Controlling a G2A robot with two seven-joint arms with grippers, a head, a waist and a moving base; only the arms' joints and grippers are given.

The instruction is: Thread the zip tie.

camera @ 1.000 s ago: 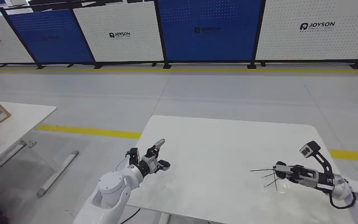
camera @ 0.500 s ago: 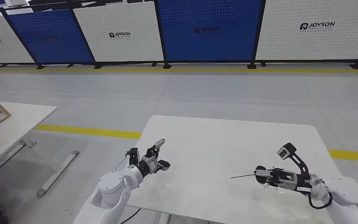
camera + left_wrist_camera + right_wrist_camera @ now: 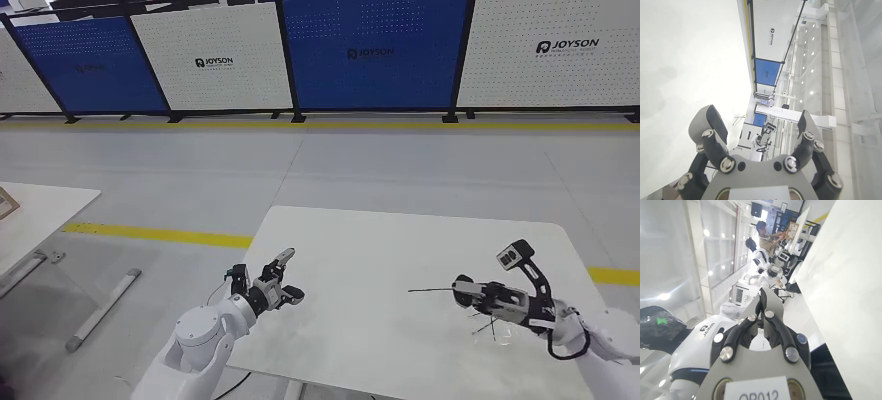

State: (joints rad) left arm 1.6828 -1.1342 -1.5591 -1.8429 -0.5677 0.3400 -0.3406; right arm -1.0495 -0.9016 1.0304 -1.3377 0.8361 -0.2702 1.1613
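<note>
The jaws of the right gripper (image 3: 762,298) are pressing together, pad against pad. In the top view they are clamping one end of a thin black zip tie (image 3: 432,290). The tie is sticking out straight from the jaws and pointing toward the robot's left side, across the right half of the white surface (image 3: 380,250). Its free tip is not touching the surface. Just beside that arm, toward the robot and under its wrist, a small fan of loose zip ties (image 3: 487,324) is lying on the surface, apart from the clamped one.

The jaws of the left gripper (image 3: 759,122) are standing wide apart with nothing between the two ribbed pads. This gripper is hanging at the left edge of the surface, well apart from the right gripper and from every tie. It is facing across the surface toward them, and from its wrist camera the ties are showing as thin dark strokes far off.
</note>
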